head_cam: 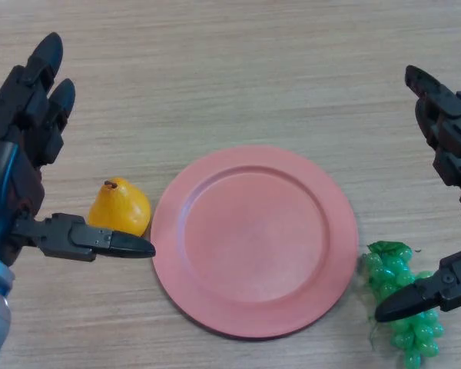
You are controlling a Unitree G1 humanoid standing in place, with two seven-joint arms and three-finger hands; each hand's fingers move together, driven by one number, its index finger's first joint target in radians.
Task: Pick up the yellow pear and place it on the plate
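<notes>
While left hand [19, 165] fingers spread wide beside yellow pear [120, 207], right hand [453, 154] fingers wide, empty pink plate [254, 241]

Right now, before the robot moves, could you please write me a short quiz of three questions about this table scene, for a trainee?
1. True or false: the yellow pear already lies on the pink plate.
2. Which hand is nearer to the pear? A) left hand B) right hand
3. Fill in: the green fruit at the plate's right is a bunch of ____.

Key
1. False: the pear rests on the wooden table, just left of the plate's rim.
2. A: its thumb reaches in front of the pear; both hands are open.
3. Grapes: the green grapes lie partly behind the right hand's thumb.
</notes>
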